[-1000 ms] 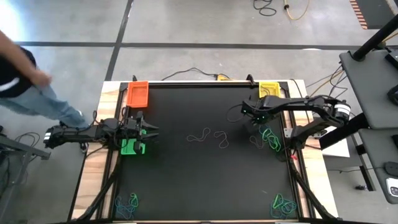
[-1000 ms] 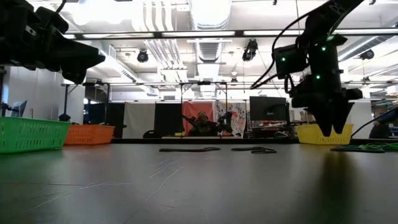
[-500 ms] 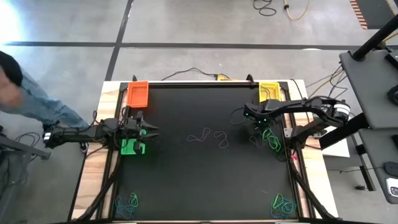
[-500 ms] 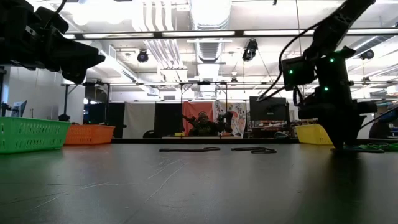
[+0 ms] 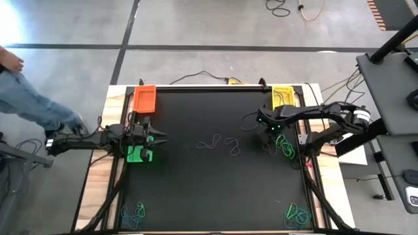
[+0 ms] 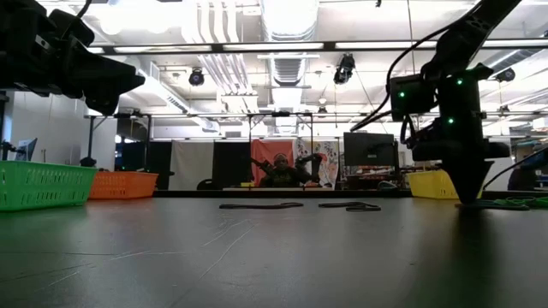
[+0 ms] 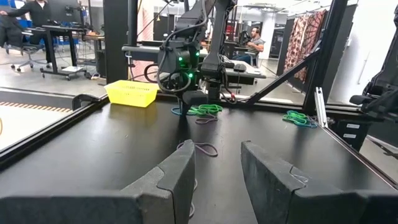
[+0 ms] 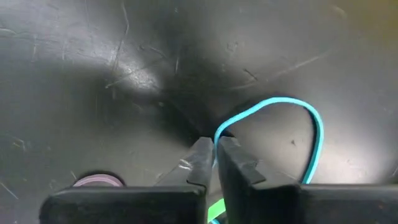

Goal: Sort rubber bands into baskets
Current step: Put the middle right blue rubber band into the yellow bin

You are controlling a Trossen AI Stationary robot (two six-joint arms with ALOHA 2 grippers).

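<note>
My right gripper (image 8: 214, 151) points down at the black mat (image 5: 215, 176), shut on a teal rubber band (image 8: 311, 127) beside a green pile of rubber bands (image 5: 285, 145). In the low view its tip (image 6: 469, 198) reaches the mat. More bands lie mid-table (image 5: 219, 142) and at the near corners (image 5: 134, 212) (image 5: 297, 214). My left gripper (image 7: 217, 167) waits open and level over the green basket (image 5: 139, 155). The orange basket (image 5: 144, 99) stands far left and the yellow basket (image 5: 282, 94) far right. My right gripper pinches the teal band's strand (image 8: 219, 135) between the free ends of its two fingers (image 8: 200, 155), coming from above and pointing down. The rest of the loop lies slack on the mat beside the fingers.
A pink ring (image 8: 96, 181) lies on the mat close to my right gripper. Black cables (image 5: 248, 119) hang by the right arm. A person's legs (image 5: 32, 108) show left of the table. Two thin rubber bands lie on the mat between the two arms.
My right gripper has sunk to the mat beside the green pile, moving slightly toward the near edge, and its fingers have shut on the teal band. The person to the left of the table has moved.
</note>
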